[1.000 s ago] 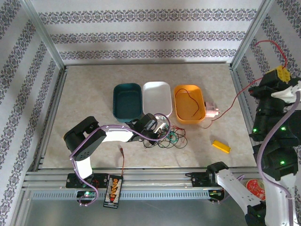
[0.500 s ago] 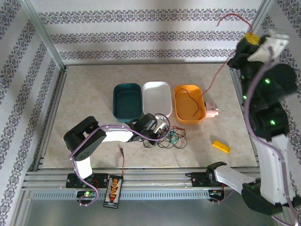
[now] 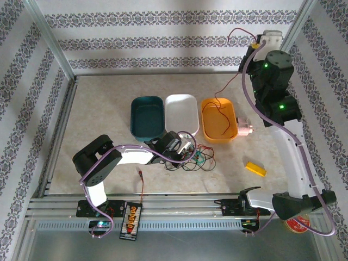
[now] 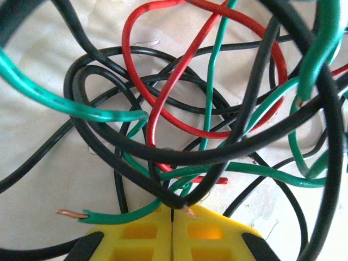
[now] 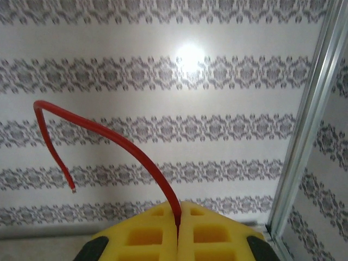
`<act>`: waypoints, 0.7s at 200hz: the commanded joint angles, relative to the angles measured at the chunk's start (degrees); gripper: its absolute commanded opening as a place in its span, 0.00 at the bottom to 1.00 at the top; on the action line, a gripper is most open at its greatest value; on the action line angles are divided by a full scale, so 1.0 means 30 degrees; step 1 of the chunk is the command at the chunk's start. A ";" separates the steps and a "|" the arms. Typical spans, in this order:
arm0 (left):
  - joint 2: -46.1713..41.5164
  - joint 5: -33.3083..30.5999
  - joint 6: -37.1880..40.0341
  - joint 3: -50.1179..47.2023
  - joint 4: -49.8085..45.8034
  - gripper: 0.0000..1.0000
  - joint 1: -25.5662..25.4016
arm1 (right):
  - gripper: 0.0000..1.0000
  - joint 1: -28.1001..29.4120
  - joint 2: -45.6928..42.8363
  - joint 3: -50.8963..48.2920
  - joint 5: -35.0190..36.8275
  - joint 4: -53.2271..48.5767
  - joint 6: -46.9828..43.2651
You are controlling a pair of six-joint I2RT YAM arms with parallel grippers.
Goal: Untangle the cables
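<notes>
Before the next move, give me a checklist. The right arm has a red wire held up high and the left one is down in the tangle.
1. Right gripper jaws shut on the red cable: ok.
2. Red cable's lower part hangs into the orange bin, apart from the tangle: ok.
3. Left gripper jaws shut at the tangle: ok.
4. Left gripper really pinching a wire: cannot tell; a black end lies at the seam.
5. Remaining red, green and black wires separated: not ok, they cross and loop over each other.
</notes>
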 commanded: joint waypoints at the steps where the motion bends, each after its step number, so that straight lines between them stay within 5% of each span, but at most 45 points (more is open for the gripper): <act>1: -0.0056 -0.0780 -0.0231 -0.0473 -0.1701 0.07 -0.0134 | 0.00 -0.0163 -0.0486 -0.1801 0.0470 -0.0655 0.1124; 72: 0.0235 -0.0652 -0.0127 -0.0079 -0.1862 0.07 -0.0134 | 0.00 0.0696 -0.1755 -0.9317 0.2849 -0.2600 0.5085; 140: 0.0185 -0.0649 -0.0214 -0.0063 -0.1986 0.07 -0.0134 | 0.00 0.0518 -0.0647 -1.1052 0.7881 -0.2386 0.6580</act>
